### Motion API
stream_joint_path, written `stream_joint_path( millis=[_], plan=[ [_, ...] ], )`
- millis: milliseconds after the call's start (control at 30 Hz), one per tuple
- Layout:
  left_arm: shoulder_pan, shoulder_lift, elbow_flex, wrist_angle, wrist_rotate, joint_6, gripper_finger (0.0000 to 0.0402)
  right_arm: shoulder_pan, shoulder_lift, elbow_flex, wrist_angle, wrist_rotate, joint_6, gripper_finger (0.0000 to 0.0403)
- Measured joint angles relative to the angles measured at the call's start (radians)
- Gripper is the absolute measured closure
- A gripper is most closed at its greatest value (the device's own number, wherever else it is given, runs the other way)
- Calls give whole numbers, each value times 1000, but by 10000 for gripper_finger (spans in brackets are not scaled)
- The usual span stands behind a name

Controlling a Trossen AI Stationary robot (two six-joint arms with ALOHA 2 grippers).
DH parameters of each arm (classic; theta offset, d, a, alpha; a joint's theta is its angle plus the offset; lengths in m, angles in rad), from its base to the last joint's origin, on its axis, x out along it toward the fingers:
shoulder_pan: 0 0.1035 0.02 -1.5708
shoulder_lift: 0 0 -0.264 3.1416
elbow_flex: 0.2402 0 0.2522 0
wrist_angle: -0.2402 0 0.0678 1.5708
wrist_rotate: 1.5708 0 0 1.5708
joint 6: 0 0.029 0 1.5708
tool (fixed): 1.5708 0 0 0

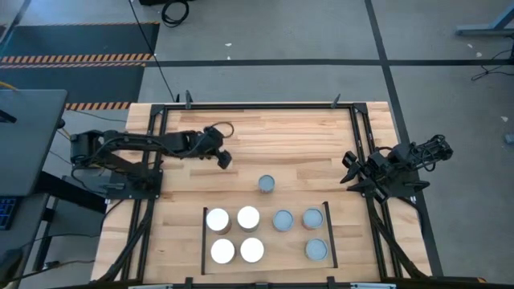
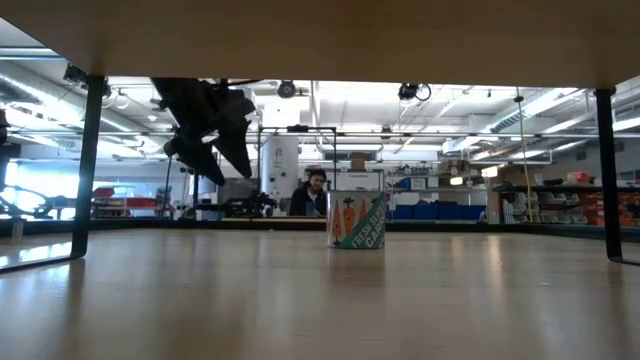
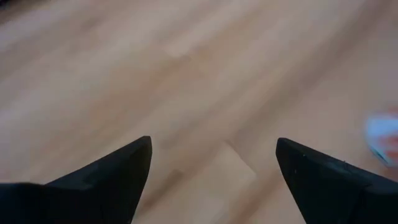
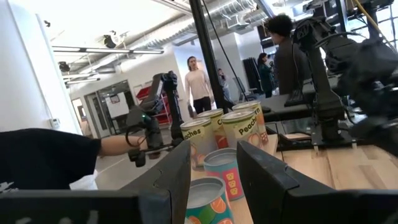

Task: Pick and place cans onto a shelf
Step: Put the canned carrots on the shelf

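your dark left gripper [image 1: 222, 157], fingers spread and empty, hovers over the pale-wood tabletop [image 1: 305, 136]. the lone grey-topped round tin [image 1: 267, 184] stands to its right, nearer the front edge, behind the black-railed shelf panel [image 1: 277, 241]. the right gripper [image 1: 351, 168] waits at the right edge, partly closed, empty.

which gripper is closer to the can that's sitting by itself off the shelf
Left. The left gripper hovers open just up-left of the lone can; the right gripper waits by the table's right edge, farther away.

Bright, even overhead light; the left wrist view is motion-blurred, and ceiling lamps glare in the low view.
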Motion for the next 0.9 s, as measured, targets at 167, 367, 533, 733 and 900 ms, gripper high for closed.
stream_joint_path(
  millis=[167,367,533,733,900],
  plan=[
    [-101,0,-1,25,-1,-1,50,0,0,0,0,0,0,266],
    [-196,36,-1,222,6,43,50,0,0,0,0,0,0,266],
    [-219,133,-1,448,39,88,50,0,0,0,0,0,0,266],
    [-216,267,-2,726,69,134,50,0,0,0,0,0,0,266],
    [-219,345,-1,885,62,174,50,0,0,0,0,0,0,266]
  ],
)
